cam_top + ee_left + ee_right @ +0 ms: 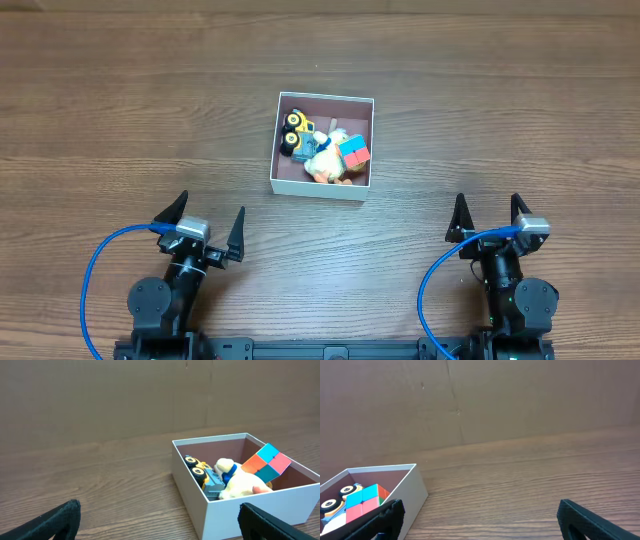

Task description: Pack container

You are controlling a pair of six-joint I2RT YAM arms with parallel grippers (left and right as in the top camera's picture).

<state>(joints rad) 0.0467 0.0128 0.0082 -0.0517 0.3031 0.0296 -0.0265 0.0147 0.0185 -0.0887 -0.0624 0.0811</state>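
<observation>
**1. Obscured / cut-off items**
- Left wrist view: the container (255, 510) runs off the right edge of the frame, so its near right corner is not shown.
- Right wrist view: only the far corners of the container (415, 492) are in frame. The rest is cut off at the left and bottom.
- Contents overlap. A yellow toy truck (294, 130) and a multicolour cube (353, 152) can be identified. The cream soft item (325, 165) between them can't be identified further, and parts under it are hidden.
- Wrist views show fingertips only. The finger bodies are cut off by the lower frame edge.

**2. Container position / orientation**
- The container (318, 187) sits flat on the worktop (520, 90), approx. centre, ahead of and between both arms.
- The opening faces up. The outside is white and the inside pink.
- The plan shape is square, so there is no distinct long axis.
- In the overhead view its sides are slightly skewed vs. the frame edges.
- In the left wrist view the cube (267, 462) leans tilted against the far right inner wall. The truck (200, 470) lies along the left wall.

**3. End effectors**
- The left end effector (212, 204) is spread wide and released. It holds nothing and touches no object.
- The right end effector (488, 200) is likewise spread wide and released, and holds nothing.
- Both sit near the worktop's near edge, well apart from the container.
- A blue cable (95, 280) loops beside each arm base.
</observation>
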